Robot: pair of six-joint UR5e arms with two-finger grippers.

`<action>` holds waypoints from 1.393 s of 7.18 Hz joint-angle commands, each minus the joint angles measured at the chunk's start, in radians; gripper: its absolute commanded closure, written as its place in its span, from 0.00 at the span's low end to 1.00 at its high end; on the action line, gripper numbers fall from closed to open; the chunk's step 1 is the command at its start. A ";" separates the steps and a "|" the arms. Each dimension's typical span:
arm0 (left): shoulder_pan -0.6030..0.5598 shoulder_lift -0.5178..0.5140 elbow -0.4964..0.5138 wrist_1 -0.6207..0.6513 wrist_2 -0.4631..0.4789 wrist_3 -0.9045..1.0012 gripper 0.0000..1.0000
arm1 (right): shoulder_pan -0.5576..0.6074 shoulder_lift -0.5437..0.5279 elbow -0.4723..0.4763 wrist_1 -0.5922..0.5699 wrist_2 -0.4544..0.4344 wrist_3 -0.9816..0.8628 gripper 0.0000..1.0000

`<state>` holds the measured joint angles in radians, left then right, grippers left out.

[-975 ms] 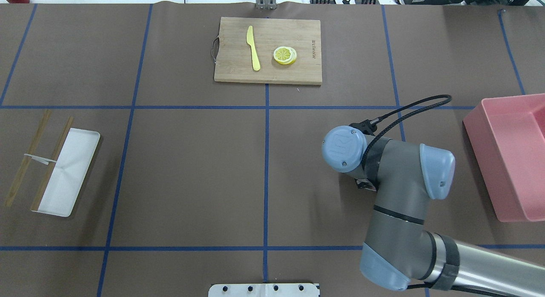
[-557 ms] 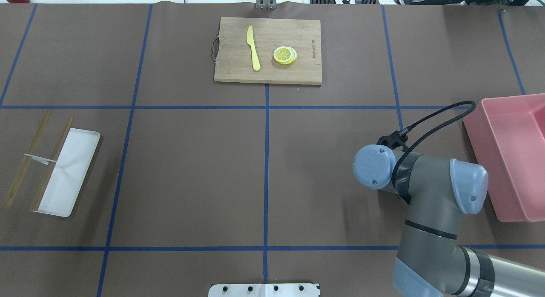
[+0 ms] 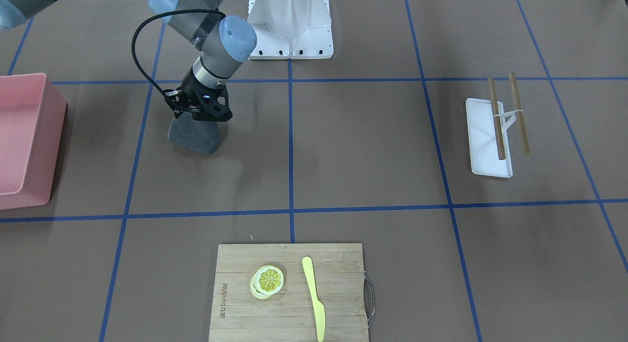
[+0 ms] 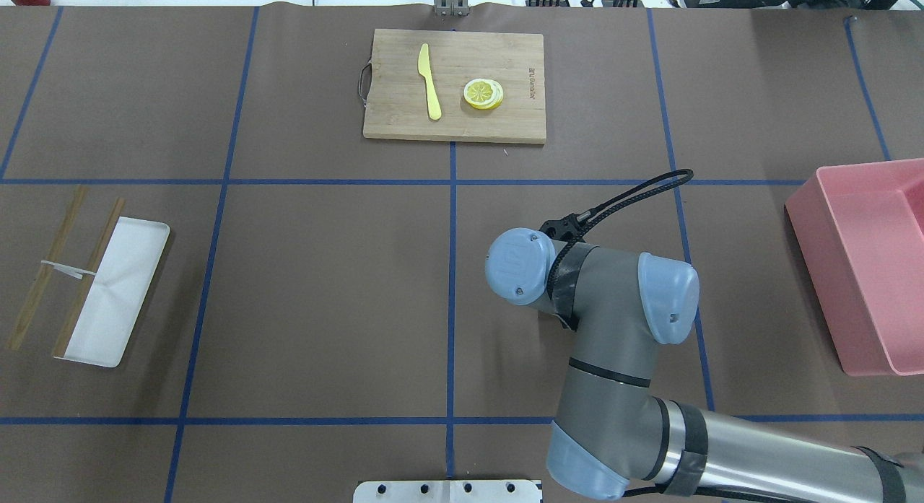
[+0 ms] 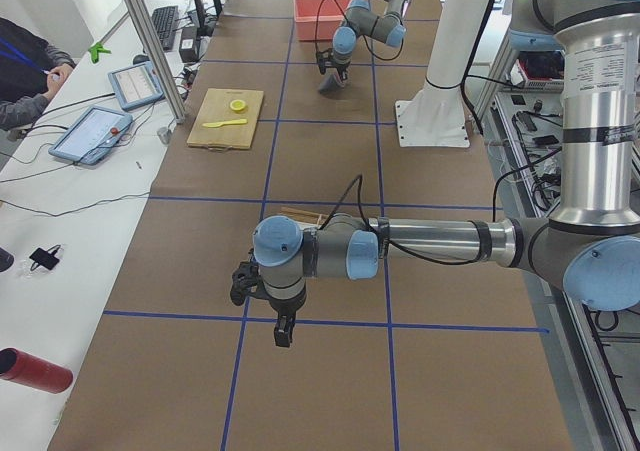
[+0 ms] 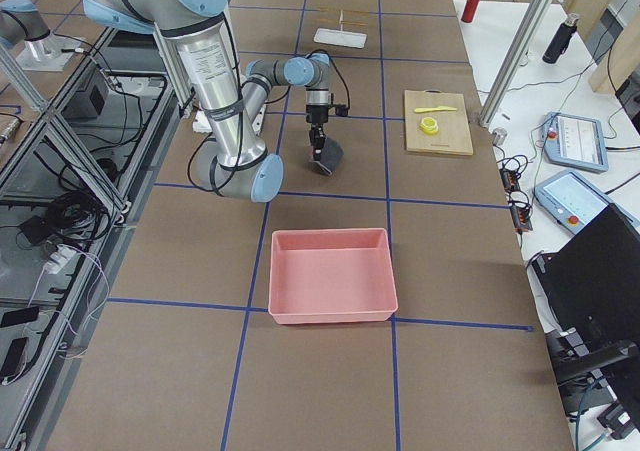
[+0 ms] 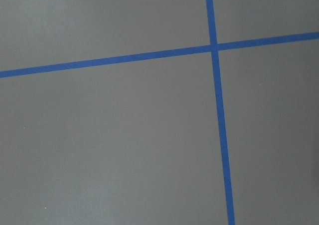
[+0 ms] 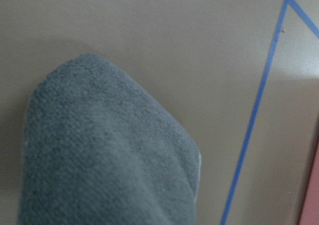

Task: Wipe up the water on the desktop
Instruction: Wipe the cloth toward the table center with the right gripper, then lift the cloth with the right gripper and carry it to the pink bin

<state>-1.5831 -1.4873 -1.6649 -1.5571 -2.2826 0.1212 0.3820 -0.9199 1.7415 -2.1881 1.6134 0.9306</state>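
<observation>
- Grey cloth (image 3: 192,136) hangs bunched from my right gripper (image 3: 198,117), whose jaws are clenched on its top edge.
- The cloth's lower end meets the desktop (image 3: 363,150) in the front-facing view; the right wrist camera shows its nubby fabric (image 8: 109,150) filling the lower left, with brown surface and a blue tape line beside it.
- The desktop is the brown, tape-gridded surface under everything. The cloth sits on its right half, in the square next to the centre line, on the side nearer the robot's base.
- From overhead my right arm covers its own gripper and the cloth.
- The left gripper (image 5: 283,333) hangs fingers-down over a tape line at the far left end of the table. Only the left side camera shows it, so I cannot tell how its jaws stand.
- A pink bin (image 4: 830,272) stands farther to the right, well apart from the cloth.
- Across the table lies a bamboo cutting board (image 3: 235,283) with lemon slices (image 3: 268,280) and a yellow knife (image 3: 314,298).
- On the left half a white tray (image 3: 483,141) stands by two wooden bars.
</observation>
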 commanded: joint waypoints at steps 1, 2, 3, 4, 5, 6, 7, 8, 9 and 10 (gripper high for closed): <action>0.000 -0.002 0.001 0.000 0.000 0.000 0.02 | -0.008 0.137 -0.141 0.158 0.020 0.089 1.00; 0.000 -0.002 0.001 0.000 -0.003 0.000 0.02 | -0.012 0.204 -0.179 0.206 0.029 0.150 1.00; 0.000 -0.002 0.001 0.000 -0.008 0.000 0.02 | -0.026 0.234 -0.187 0.278 0.030 0.246 1.00; 0.000 -0.002 0.001 0.000 -0.008 0.000 0.02 | -0.025 0.286 -0.171 0.295 0.031 0.320 1.00; 0.000 -0.002 0.001 0.000 -0.008 0.000 0.02 | -0.023 0.291 -0.072 0.285 0.033 0.350 1.00; 0.000 -0.002 0.001 0.000 -0.008 0.000 0.02 | 0.012 0.229 0.073 0.237 0.034 0.340 1.00; 0.000 -0.001 0.001 0.002 -0.008 0.000 0.02 | 0.085 0.134 0.211 0.187 0.075 0.288 1.00; 0.000 0.001 -0.001 0.017 -0.018 -0.009 0.02 | 0.191 0.019 0.313 0.182 0.138 0.145 1.00; 0.000 0.002 -0.022 0.056 -0.084 -0.096 0.02 | 0.321 -0.069 0.366 0.182 0.227 -0.038 1.00; 0.000 0.012 -0.051 0.058 -0.096 -0.167 0.02 | 0.441 -0.153 0.372 0.189 0.329 -0.231 1.00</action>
<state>-1.5830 -1.4837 -1.6860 -1.5156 -2.3455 0.0405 0.6657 -0.9562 2.0688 -2.0013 1.8209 0.9360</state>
